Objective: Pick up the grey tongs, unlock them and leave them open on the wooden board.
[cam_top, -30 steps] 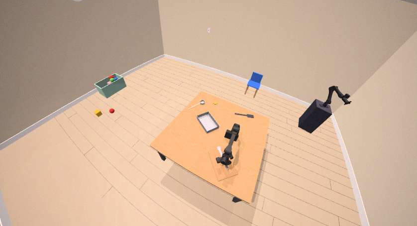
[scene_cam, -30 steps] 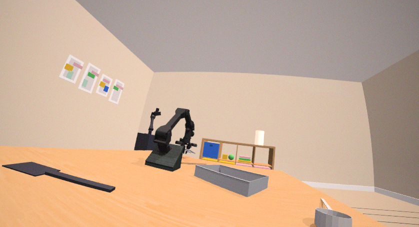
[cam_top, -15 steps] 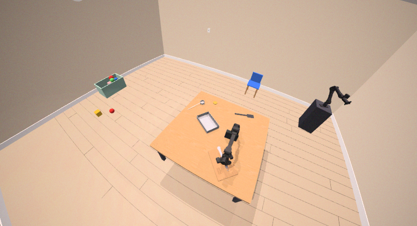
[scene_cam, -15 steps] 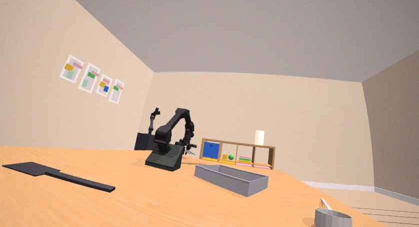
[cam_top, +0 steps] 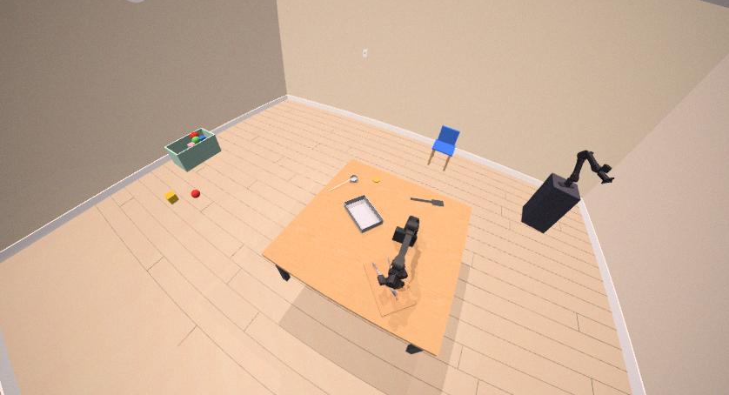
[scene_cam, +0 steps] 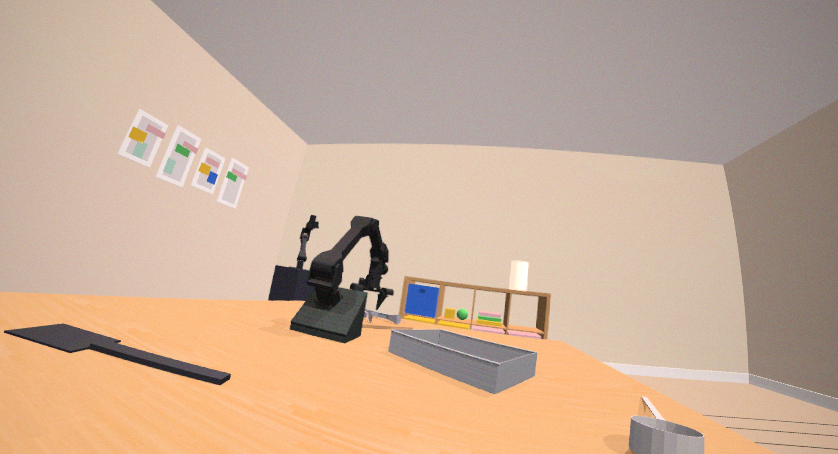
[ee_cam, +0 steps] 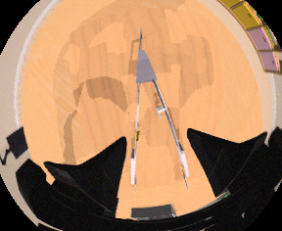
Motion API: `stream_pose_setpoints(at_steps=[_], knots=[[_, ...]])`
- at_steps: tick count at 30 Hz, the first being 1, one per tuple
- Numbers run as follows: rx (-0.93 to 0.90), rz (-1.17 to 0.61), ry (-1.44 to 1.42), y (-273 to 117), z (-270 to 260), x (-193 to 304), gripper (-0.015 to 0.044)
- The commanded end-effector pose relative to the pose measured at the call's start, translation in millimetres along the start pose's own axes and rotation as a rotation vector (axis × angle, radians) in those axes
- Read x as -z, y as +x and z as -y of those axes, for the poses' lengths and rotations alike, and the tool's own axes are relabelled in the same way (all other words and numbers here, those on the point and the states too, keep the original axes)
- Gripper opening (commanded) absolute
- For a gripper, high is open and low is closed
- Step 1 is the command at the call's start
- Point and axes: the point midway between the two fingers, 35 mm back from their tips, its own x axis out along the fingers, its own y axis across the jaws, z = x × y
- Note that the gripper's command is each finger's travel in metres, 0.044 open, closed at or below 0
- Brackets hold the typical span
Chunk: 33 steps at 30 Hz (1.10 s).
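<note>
The grey tongs are spread in a narrow V, hinge away from the gripper in the wrist view and the two arm ends toward it. They lie over the wooden board; whether they rest fully on it is unclear. My gripper is open, its black fingers on either side of the tongs' arms, with visible gaps in the wrist view. In the top view the arm hides the middle of the tongs. The roasting tin has nothing across it.
A black spatula lies beyond the arm's base. A ladle and a yellow disc lie near the table's far edge in the top view. The tin stands between the ladle and the board.
</note>
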Motion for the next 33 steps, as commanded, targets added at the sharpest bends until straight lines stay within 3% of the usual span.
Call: stream_pose_setpoints(at_steps=[1, 7, 17, 25, 33], knots=[[0.0, 0.0, 0.0, 0, 0, 0, 0.044], [0.0, 0.003, 0.001, -21, -20, -4, 0.044], [-0.009, -0.006, -0.006, -109, -149, -2, 0.044], [-0.009, -0.005, -0.007, -113, -151, -2, 0.044], [0.006, 0.0, -0.022, -160, -150, -2, 0.044]])
